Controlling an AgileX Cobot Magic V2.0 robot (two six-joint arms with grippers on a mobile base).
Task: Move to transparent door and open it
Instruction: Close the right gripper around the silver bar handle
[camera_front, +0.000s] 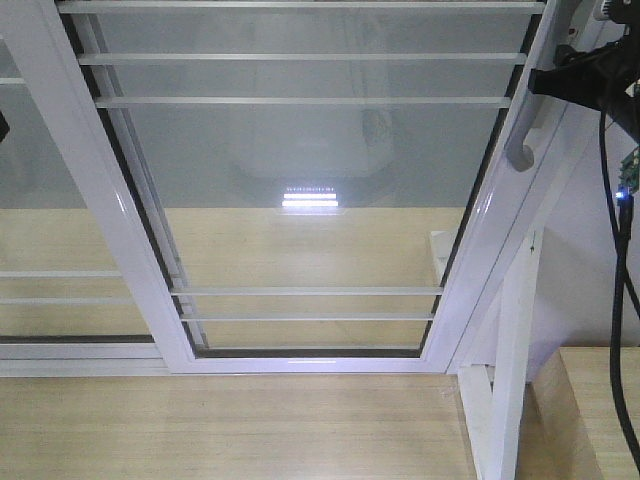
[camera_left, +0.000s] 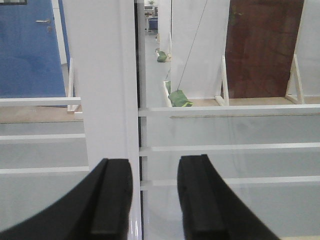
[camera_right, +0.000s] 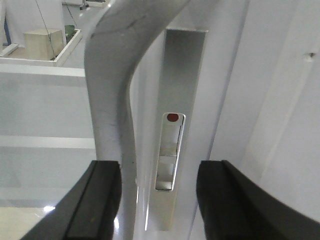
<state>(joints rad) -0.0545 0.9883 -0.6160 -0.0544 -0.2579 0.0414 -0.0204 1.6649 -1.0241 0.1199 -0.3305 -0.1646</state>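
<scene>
Front view: your transparent door (camera_front: 310, 180) fills the centre, with its handle (camera_front: 522, 150) at 2 o'clock.

Left wrist view: your left gripper (camera_left: 154, 165) is spread apart and holds nothing; the white frame upright (camera_left: 102, 75) stands at 11 o'clock.

Right wrist view: your right gripper (camera_right: 160, 167) is spread wide. The handle sits just inside its 9 o'clock finger, unclamped.

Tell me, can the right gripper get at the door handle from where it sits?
Probably yes. In the right wrist view the right gripper is open, and the curved grey handle runs down between its jaws, close to one side, with nothing in the way. The lock plate sits behind, in the gap.
</scene>
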